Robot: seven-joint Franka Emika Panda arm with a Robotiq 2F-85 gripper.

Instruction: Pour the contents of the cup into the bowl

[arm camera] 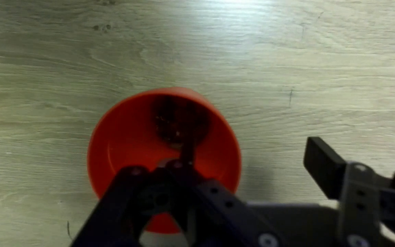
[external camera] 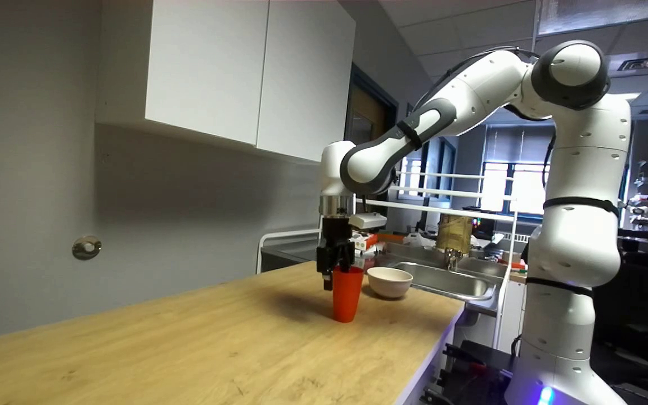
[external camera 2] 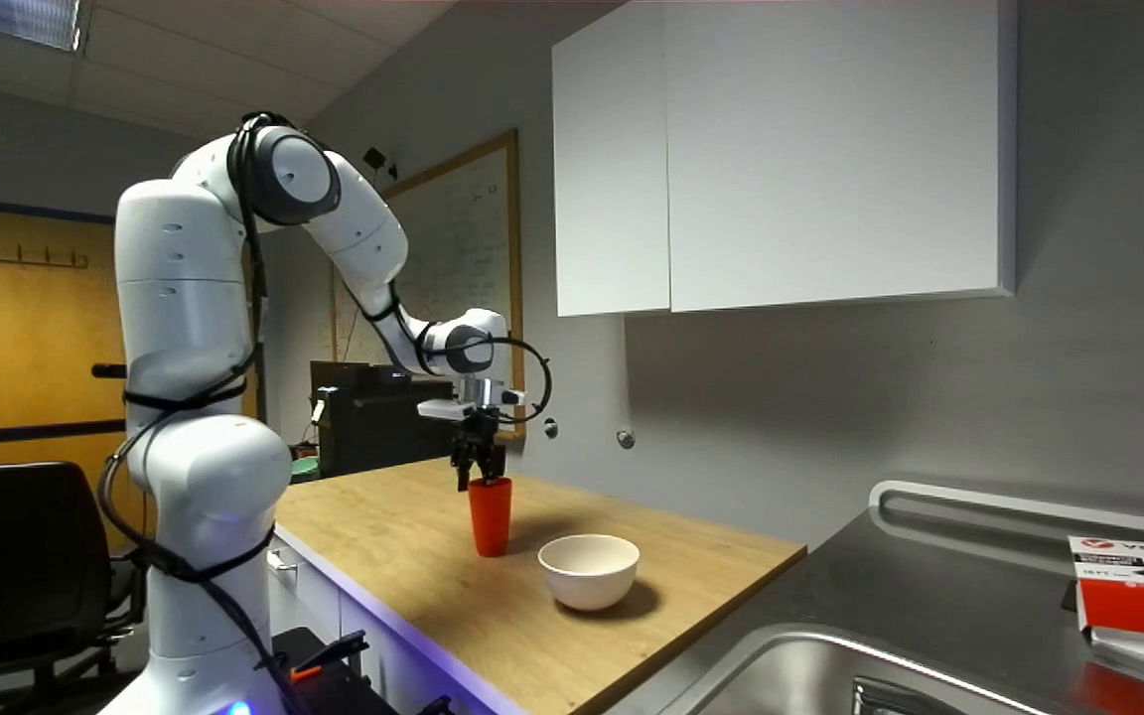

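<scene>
The cup [external camera: 347, 298], a red-orange tumbler, stands upright on the wooden table in both exterior views [external camera 2: 491, 521]. In the wrist view the cup [arm camera: 129, 144] is seen from above, with dark contents at its bottom. The bowl [external camera: 390, 283], whitish and round, stands close to the cup on the sink side, also in an exterior view [external camera 2: 589, 573]; it is not clearly seen in the wrist view. My gripper [arm camera: 252, 163] is open at the cup's rim. One finger is inside the cup's mouth, the other outside, apart from the wall. The gripper [external camera: 335, 274] points down.
A metal sink [external camera 2: 800, 645] lies beyond the table's end, with a red and white box [external camera 2: 1138, 591] on the dark counter. A white cabinet [external camera: 206, 67] hangs on the wall above the table. White rails [external camera: 453, 205] stand behind the bowl.
</scene>
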